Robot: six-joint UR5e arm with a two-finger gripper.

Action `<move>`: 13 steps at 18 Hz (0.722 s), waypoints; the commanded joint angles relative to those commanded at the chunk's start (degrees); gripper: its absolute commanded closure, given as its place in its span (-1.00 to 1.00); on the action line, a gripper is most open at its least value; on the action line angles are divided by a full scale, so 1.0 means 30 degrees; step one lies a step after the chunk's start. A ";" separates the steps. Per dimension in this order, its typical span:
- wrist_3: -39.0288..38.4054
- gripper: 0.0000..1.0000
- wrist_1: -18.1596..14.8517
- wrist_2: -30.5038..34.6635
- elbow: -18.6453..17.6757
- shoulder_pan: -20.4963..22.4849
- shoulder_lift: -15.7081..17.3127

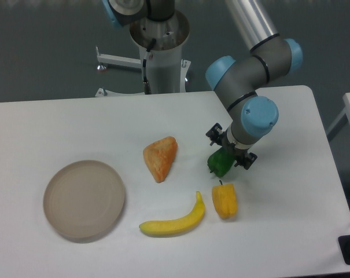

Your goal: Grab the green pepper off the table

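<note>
One green pepper (220, 165) noted on table (76, 121), right of centre, just far of yellow pepper (224, 200), right of orange wedge-shaped piece (159, 158). Far-right part hidden under gripper (229, 150). Long axis judged to run near-left to far-right; stem end cannot be told. Gripper seen directly over pepper, fingers (212, 132) spread to either side, not yet clamped. Advised: jaws to be lowered straight, centred across short axis, closed on widest lumpy part; yellow pepper and banana (175, 221) not to be nudged.
</note>
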 joint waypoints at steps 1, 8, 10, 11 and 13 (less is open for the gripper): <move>0.0000 -1.00 0.0205 -0.0117 -0.0146 0.0000 0.0029; 0.0029 -0.33 0.0470 -0.0265 -0.0177 0.0000 0.0029; 0.0058 0.12 0.0471 -0.0265 -0.0060 0.0029 0.0029; 0.0058 0.22 0.0471 -0.0236 -0.0060 0.0029 0.0029; 0.0058 0.29 0.0471 -0.0265 0.0086 0.0058 0.0029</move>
